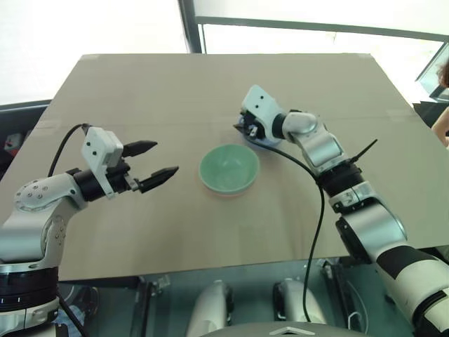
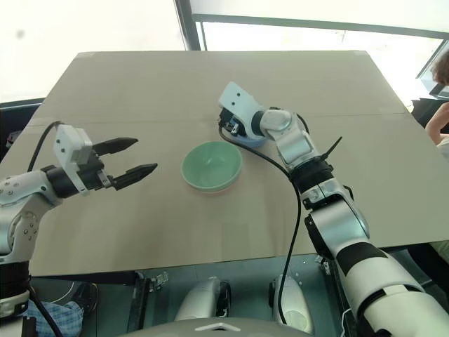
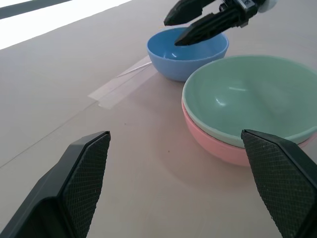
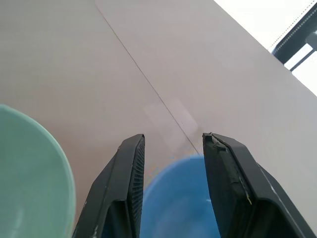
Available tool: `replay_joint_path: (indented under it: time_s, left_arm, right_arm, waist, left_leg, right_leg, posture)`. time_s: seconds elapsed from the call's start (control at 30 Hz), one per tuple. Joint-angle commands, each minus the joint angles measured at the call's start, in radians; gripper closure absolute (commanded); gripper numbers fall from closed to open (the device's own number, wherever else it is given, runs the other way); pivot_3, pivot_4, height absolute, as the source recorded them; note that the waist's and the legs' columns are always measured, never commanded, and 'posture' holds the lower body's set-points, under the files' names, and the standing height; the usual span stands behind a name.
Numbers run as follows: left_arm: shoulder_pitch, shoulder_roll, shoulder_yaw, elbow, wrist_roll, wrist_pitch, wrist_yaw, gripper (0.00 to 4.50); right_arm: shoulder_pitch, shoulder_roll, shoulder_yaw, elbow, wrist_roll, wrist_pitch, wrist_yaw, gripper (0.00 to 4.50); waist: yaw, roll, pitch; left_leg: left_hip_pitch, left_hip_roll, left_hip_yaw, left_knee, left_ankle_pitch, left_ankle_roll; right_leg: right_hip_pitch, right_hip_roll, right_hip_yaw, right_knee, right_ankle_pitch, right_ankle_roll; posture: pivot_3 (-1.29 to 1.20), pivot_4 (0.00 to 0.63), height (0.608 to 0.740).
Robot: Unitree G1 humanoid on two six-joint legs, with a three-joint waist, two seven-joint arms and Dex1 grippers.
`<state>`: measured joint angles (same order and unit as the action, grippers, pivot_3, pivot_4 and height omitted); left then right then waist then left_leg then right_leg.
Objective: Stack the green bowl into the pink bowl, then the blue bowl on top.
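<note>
The green bowl (image 1: 229,167) sits nested inside the pink bowl (image 3: 218,148) at the middle of the tan table (image 1: 140,91). Just behind it and to the right, the blue bowl (image 3: 190,62) rests on the table. My right gripper (image 4: 173,136) hovers over the blue bowl and points left across it. Its fingers are partly apart, with the bowl's far rim and bare table showing in the gap, so it is open. My left gripper (image 1: 165,158) hangs wide open to the left of the stacked bowls, holding nothing.
A strip of clear tape (image 3: 121,82) lies along a seam in the table beside the blue bowl. A black cable (image 1: 319,210) hangs from my right arm over the table's near right part. A person (image 1: 442,105) stands past the table's right edge.
</note>
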<state>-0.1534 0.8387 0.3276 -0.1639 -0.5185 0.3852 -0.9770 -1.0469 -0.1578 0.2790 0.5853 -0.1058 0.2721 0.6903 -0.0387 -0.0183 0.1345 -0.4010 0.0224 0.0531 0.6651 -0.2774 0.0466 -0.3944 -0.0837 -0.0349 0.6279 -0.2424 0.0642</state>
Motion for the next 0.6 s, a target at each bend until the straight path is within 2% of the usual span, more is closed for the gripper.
replay_joint_path:
  time_s: [0.03,0.5,0.6]
  left_arm:
    - [-0.017,0.007,0.005,0.000,0.004,-0.019,-0.004,0.00]
    - [-0.014,0.008,-0.003,0.004,0.013,-0.030,-0.012,0.00]
    - [-0.011,0.009,-0.001,0.003,0.013,-0.031,-0.013,0.00]
  right_arm:
    - [0.018,-0.007,0.001,-0.039,-0.012,0.009,-0.013,2.56]
    - [0.072,-0.019,0.051,0.072,-0.096,-0.026,-0.060,2.56]
    - [0.072,-0.015,0.047,0.074,-0.096,-0.037,-0.067,3.23]
  waist:
    - [0.000,0.000,0.000]
    - [-0.003,0.000,0.000]
    - [-0.004,0.000,0.000]
  left_leg:
    - [0.000,0.000,0.000,0.000,0.000,0.000]
    - [0.000,0.000,0.000,0.000,0.000,0.000]
    - [0.000,0.000,0.000,0.000,0.000,0.000]
  right_leg:
    - [0.000,0.000,0.000,0.000,0.000,0.000]
    - [0.000,0.000,0.000,0.000,0.000,0.000]
    - [0.000,0.001,0.000,0.000,0.000,0.000]
  posture:
    - [0.00,0.150,0.740]
    - [0.00,0.150,0.740]
    - [0.00,0.150,0.740]
